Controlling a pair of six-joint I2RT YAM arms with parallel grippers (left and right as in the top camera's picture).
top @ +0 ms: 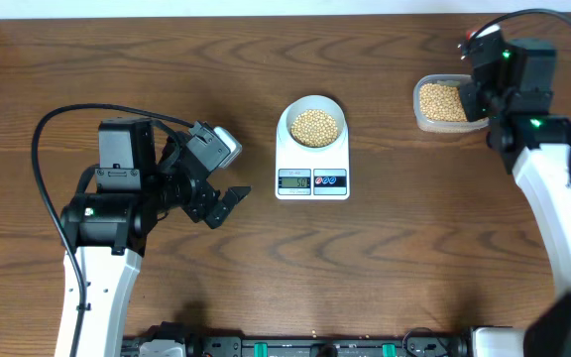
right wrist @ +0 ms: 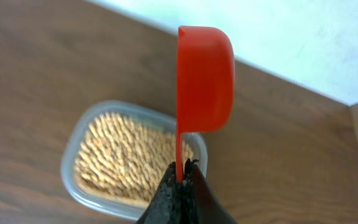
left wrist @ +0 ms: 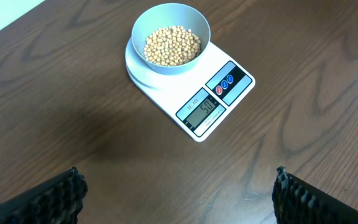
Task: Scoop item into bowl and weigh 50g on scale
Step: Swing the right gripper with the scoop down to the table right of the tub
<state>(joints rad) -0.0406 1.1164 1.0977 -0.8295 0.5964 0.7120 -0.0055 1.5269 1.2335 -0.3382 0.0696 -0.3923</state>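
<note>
**Dark wood desk: beans weighed, scoop held over the tub**

Brown wood grain covers the desk (top: 414, 248), which carries everything in view. The left pincer (top: 224, 201) hangs released above bare wood, its two black ribbed fingers (left wrist: 61, 199) spread wide to either side of its own camera view, grasping nothing. Ahead of it, and off to its right in the overhead view, sits the scale (left wrist: 160, 93), flat and white. The grey display (left wrist: 202, 111) and three round buttons (left wrist: 224, 84), one red and two blue, are on the edge nearer this pincer. The display shows digits, but they are too small to read with certainty.

The bowl (left wrist: 145, 25) stands on the far part of the scale, upright and centred on the weighing plate. Beans (left wrist: 171, 45) lie in a shallow heap in its bottom, tan-yellow and round, well below the rim.

The right pincer (right wrist: 182, 186) is well apart from the scale, off to the scale's right near the far edge of the desk. It is clenched on the thin handle of a red scoop (right wrist: 205, 78), which points away from the fingers and is turned edge-on to the wrist camera. Whether anything lies in the scoop cannot be told. Beneath this pincer, and a little to one side of the scoop, rests a clear plastic tub (right wrist: 73, 155) with more of the same beans (right wrist: 123, 155) filling it. The scoop is raised clear of them.
</note>
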